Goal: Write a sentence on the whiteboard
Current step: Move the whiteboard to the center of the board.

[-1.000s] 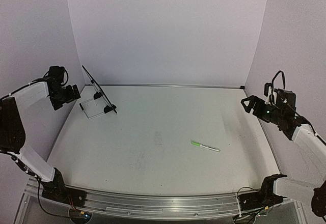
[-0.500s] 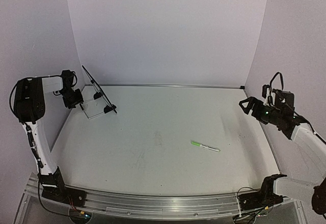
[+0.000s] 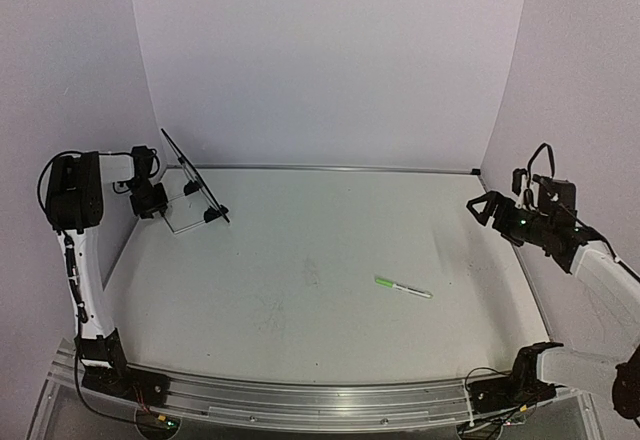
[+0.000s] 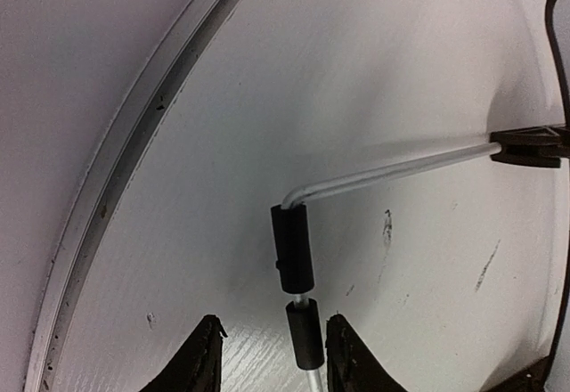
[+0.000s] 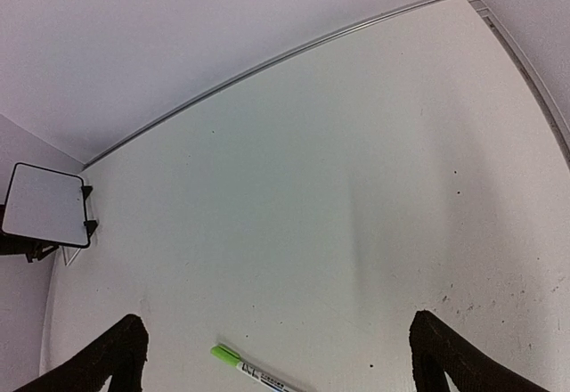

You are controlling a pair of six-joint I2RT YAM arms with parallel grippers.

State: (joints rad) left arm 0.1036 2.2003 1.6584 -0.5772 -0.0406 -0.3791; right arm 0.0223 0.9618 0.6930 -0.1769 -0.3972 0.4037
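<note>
Black-framed whiteboard (image 5: 46,205), left claw (image 4: 272,347) astride its wire stand (image 4: 401,171) (gap showing); right claw (image 5: 276,321) spread

Flat on a white table (image 3: 300,260), right of centre, a marker (image 3: 402,287) with a green cap, cap end pointing left and white barrel to the right. Near the middle of the surface, faint dark scuffs (image 3: 310,272). Behind and at both sides, plain lilac walls (image 3: 330,60). Along the far edge, a thin metal strip (image 3: 330,168); along the near edge, a ribbed metal rail (image 3: 300,400).
</note>
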